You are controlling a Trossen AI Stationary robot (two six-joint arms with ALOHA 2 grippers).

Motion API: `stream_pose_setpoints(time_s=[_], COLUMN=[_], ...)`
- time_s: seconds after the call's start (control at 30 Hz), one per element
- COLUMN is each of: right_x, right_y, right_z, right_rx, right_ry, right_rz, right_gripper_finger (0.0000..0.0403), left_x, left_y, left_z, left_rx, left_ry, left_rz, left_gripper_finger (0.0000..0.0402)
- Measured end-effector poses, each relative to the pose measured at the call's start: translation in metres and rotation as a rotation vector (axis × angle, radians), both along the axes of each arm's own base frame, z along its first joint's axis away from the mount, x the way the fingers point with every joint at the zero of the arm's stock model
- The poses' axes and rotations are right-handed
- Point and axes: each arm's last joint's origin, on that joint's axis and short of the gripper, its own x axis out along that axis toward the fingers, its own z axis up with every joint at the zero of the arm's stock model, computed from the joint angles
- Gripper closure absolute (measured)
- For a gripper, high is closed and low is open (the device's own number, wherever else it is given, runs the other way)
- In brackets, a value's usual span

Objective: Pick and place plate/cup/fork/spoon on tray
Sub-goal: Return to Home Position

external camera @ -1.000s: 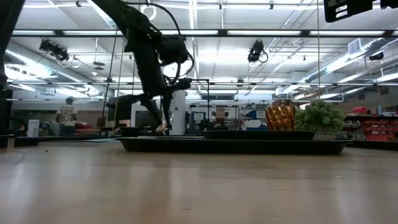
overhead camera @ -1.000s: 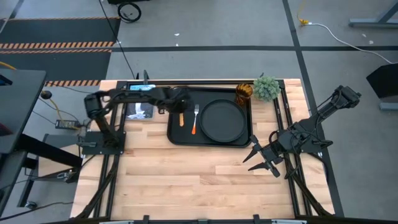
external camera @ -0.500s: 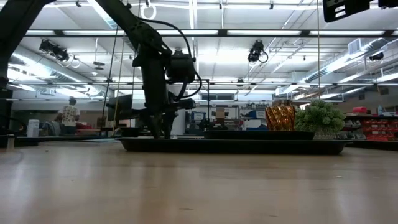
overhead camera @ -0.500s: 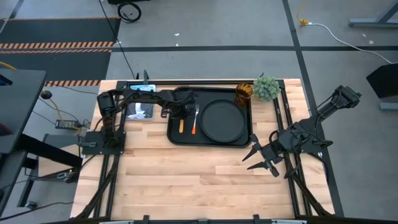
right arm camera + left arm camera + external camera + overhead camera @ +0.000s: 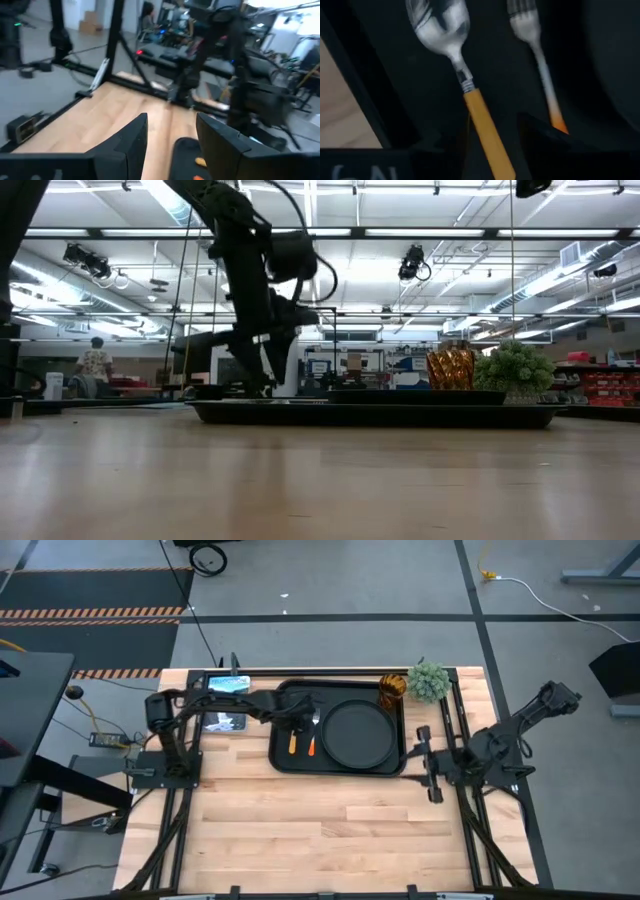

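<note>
The black tray (image 5: 340,766) lies at the table's far middle. On its right part sits the round plate (image 5: 355,733). On its left part the spoon (image 5: 470,95) and the fork (image 5: 535,45) lie side by side, orange handles toward the near edge. The amber cup (image 5: 390,690) stands in the tray's far right corner. My left gripper (image 5: 298,720) hovers open over the spoon; its fingers (image 5: 540,142) stand on either side of the spoon's handle without touching it. Off the tray's right edge my right gripper (image 5: 420,763) is open and holds nothing.
A small green potted plant (image 5: 428,680) stands at the far right, next to the cup. A flat device (image 5: 225,717) lies left of the tray. Bare wood (image 5: 320,825) fills the table's near half. A person (image 5: 95,365) shows far off in the room.
My left gripper came down over the tray's left part with the spoon, opened and let go, then rose a little. The spoon now lies flat beside the fork. My right gripper has moved toward the far edge and turned to point at the tray.
</note>
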Motion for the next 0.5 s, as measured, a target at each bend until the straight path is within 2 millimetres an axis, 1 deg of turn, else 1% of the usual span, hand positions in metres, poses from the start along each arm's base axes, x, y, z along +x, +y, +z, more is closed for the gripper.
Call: stream_pose_setpoints(time_s=[0.07,0.17,0.3,0.4,0.47,0.5], right_x=[-0.002,-0.003,-0.008,-0.015,-0.019,-0.020], right_y=[-0.007,-0.016,-0.028,-0.034,-0.037,-0.038], right_z=[0.003,0.002,0.001,0.004,0.008,0.007], right_rx=[0.006,0.000,0.024,0.075,0.113,0.123], right_ry=[-0.019,-0.001,0.022,0.003,-0.033,-0.041], right_rz=[-0.022,-0.058,-0.110,-0.117,-0.093,-0.085], right_gripper_finger=[0.0227,0.0230,0.0236,0.0239,0.0240,0.0241], left_x=[0.000,0.002,0.008,0.013,0.015,0.016], left_y=[-0.006,-0.019,-0.041,-0.060,-0.073,-0.079], left_z=[0.011,0.024,0.037,0.047,0.057,0.063], left_rx=[0.052,0.149,0.300,0.388,0.431,0.454], left_ry=[-0.012,-0.024,-0.029,-0.077,-0.123,-0.156], left_rz=[-0.065,-0.198,-0.382,-0.513,-0.596,-0.627], left_gripper_finger=[0.0226,0.0226,0.0226,0.0226,0.0226,0.0226])
